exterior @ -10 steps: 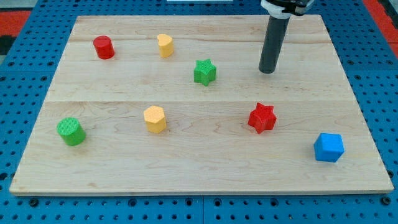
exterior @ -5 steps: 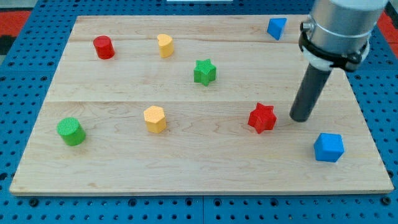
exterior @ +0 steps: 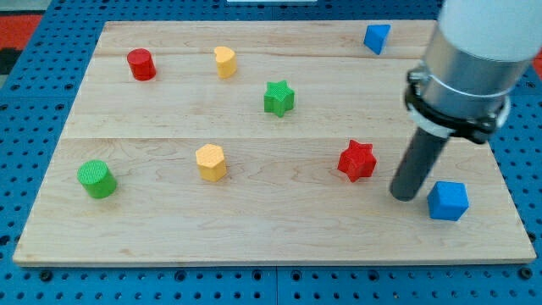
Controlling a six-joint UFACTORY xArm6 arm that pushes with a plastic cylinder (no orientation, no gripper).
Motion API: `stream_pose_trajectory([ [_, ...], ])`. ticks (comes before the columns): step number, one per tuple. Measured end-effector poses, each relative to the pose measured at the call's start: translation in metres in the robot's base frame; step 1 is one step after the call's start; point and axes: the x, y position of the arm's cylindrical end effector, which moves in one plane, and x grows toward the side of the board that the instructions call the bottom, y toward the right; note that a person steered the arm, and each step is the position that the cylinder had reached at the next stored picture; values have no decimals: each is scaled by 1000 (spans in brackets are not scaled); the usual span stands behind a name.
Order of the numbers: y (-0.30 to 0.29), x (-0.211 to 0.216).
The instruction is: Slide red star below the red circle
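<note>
Sitting up-left of my tip: red star | seemingly not touching | no pincer, bare rod, holding nothing | red circle far top-left

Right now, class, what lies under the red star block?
Only the pale wooden board shows around the red star block; the patch beneath it is covered. My tip stands apart, toward the view's lower right.

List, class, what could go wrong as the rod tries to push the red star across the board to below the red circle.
1. My tip sits between the red star and the blue cube, close to the cube; it may knock it.
2. The yellow hexagon and green star lie toward the red circle; the star could strike either.
3. Pushed off-centre, the star may spin away.
</note>
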Motion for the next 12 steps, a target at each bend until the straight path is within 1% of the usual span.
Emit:
stream_pose_trajectory([
  [1, -7, -14],
  [2, 0, -30],
  [3, -17, -36],
  [5, -36, -36],
  [10, -39, -36],
  [11, -52, -36],
  [12, -86, -36],
])
